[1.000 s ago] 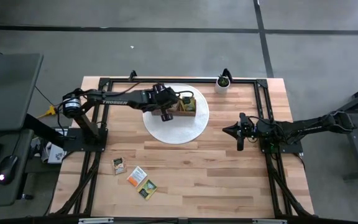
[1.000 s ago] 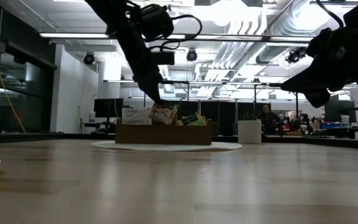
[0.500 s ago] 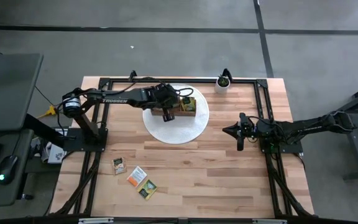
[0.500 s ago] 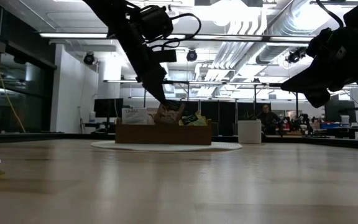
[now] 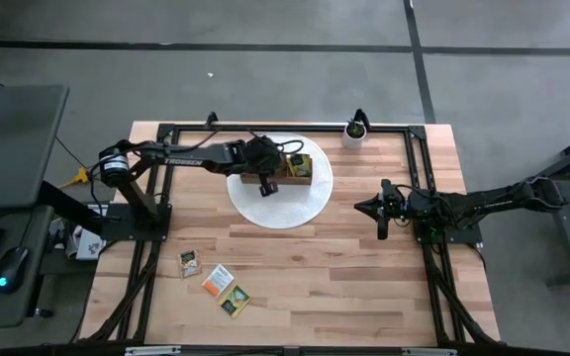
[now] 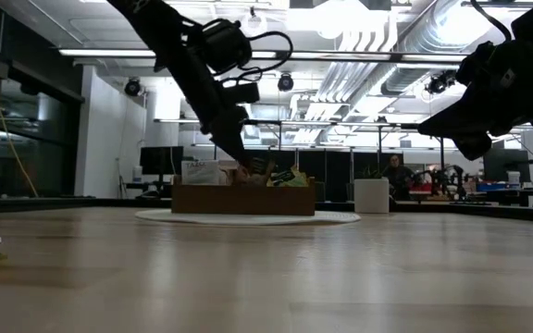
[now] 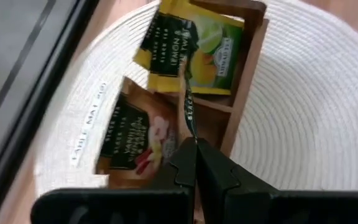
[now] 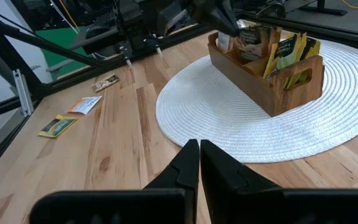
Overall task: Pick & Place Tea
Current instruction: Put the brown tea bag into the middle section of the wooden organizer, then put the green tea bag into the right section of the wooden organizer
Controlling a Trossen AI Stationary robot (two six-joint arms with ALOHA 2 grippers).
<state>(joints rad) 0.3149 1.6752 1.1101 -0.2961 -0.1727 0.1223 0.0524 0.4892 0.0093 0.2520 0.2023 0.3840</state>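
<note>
From overhead, the left arm covers part of the wooden box, hiding some compartments. The three loose sachets on the table are too small to read their printing.

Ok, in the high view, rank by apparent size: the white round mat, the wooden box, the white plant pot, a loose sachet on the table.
1. White round mat
2. Wooden box, partly hidden by the left arm
3. Plant pot and loose sachet: they look alike, too close to rank.
</note>
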